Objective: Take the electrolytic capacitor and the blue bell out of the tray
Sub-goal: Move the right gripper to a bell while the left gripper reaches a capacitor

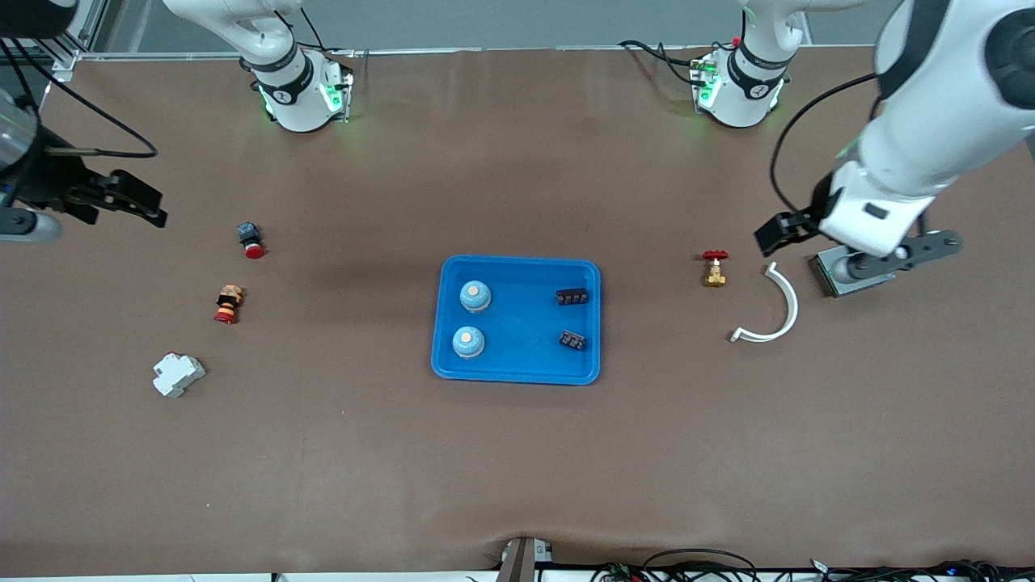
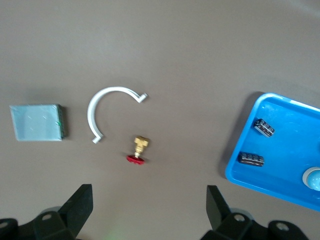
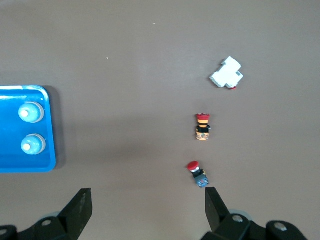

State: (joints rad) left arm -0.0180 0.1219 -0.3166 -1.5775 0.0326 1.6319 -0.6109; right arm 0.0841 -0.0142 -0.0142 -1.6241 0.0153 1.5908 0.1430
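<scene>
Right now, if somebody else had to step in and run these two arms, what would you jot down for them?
Left hand: open, holding nothing, up over the table by the white curved piece and grey plate.
Right hand: open, holding nothing, over its own end of the table, near the red-capped button parts.
Tray: mid-table, with two blue bells and two small black parts inside.
Done: nothing removed yet.
Left: everything; no capacitor clearly identifiable.

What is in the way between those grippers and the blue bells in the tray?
Nothing visible. Both bells sit uncovered in the tray, with bare table toward the open right gripper. The brass valve lies between the tray and the open left gripper, but it is low.
</scene>
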